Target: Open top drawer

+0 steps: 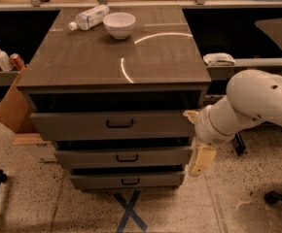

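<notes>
The grey-brown cabinet (pixel 112 57) stands in the middle of the camera view with three drawers. The top drawer (pixel 73 126) is the widest front, with a small black bar handle (pixel 120 124) at its centre. A dark gap shows between it and the cabinet top. My gripper (pixel 197 149) hangs at the end of the white arm (pixel 257 101), just off the cabinet's right front corner. It is level with the top and middle drawers, well right of the handle, and holds nothing that I can see.
A white bowl (pixel 119 24) and a lying plastic bottle (pixel 90 17) rest on the cabinet top at the back. A cardboard box (pixel 12 106) leans at the left. A blue tape X (pixel 130 212) marks the floor. Chair bases (pixel 279 197) stand at the right.
</notes>
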